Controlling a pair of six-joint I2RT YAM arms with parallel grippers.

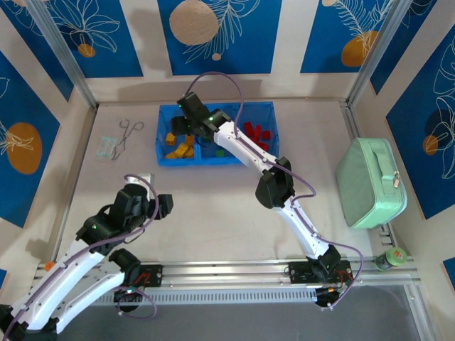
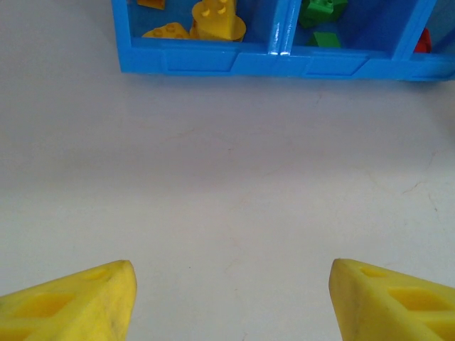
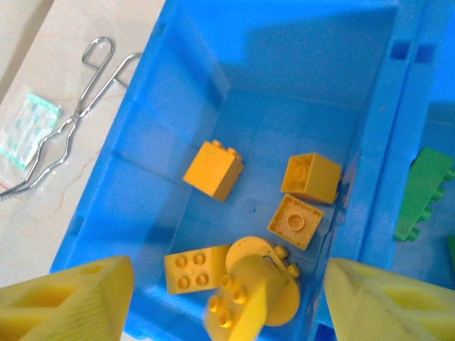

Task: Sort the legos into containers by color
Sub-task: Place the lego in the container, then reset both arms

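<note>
At the far middle of the table, the legos lie inside the blue tray, spread over its three compartments. Yellow-orange ones are on the left, a green one is in the middle and red ones are on the right.

The right wrist view looks down into the left compartment, where five yellow-orange pieces rest. A cube sits alone near the middle and two bricks lie beside the divider. At the near wall a flat four-stud brick touches a round-based piece whose near end is blurred. Past the divider lies a green brick.

The right gripper hangs over this compartment with its fingers spread wide. Nothing is clamped between them, and the round-based piece shows beneath the gap.

The left gripper hovers over bare table on the near side of the tray, well apart from it. Its jaws are also parted and empty, and the left wrist view shows the tray's near wall across the top.

Just left of the tray lie metal tongs, with a small clear packet beside them. Well off to the right sits a mint-green case.
</note>
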